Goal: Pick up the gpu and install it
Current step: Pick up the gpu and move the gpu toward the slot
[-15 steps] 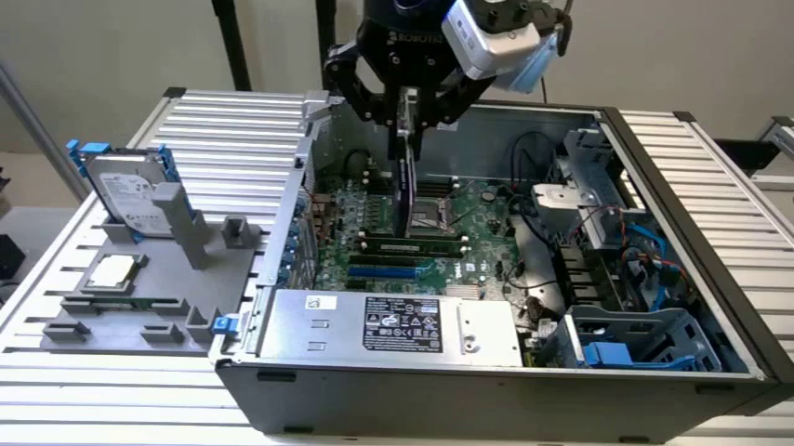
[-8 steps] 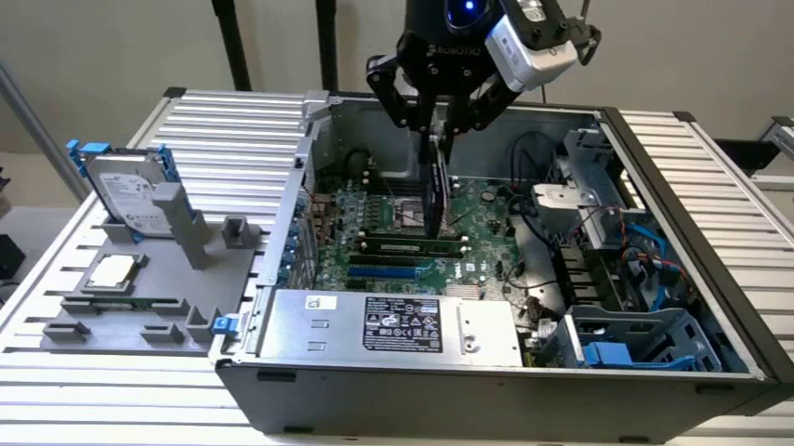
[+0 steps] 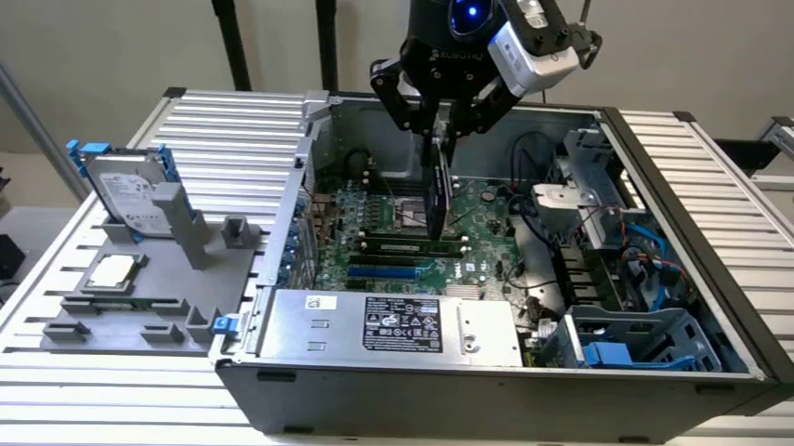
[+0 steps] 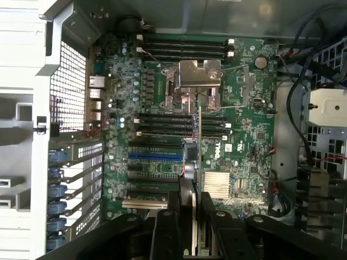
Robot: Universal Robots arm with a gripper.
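Note:
My gripper [image 3: 441, 133] hangs over the open computer case [image 3: 694, 223], shut on the top edge of the gpu [image 3: 437, 190]. The card is a thin dark board held vertically and edge-on, its lower end still well above the green motherboard [image 3: 390, 237]. In the wrist view the gpu [image 4: 198, 138] runs as a narrow strip from between my black fingers [image 4: 173, 222] out over the motherboard [image 4: 162, 103]. It lies beside the CPU socket cover [image 4: 194, 73] and across the line of the blue expansion slot [image 4: 154, 156]. It does not touch the board.
A silver hard drive with blue tabs [image 3: 130, 190] and a small square silver chip [image 3: 112, 271] sit on a grey fixture at the exterior view's left. The power supply [image 3: 397, 321] fills the case front. Cables and a blue drive cage [image 3: 633, 344] crowd the exterior view's right.

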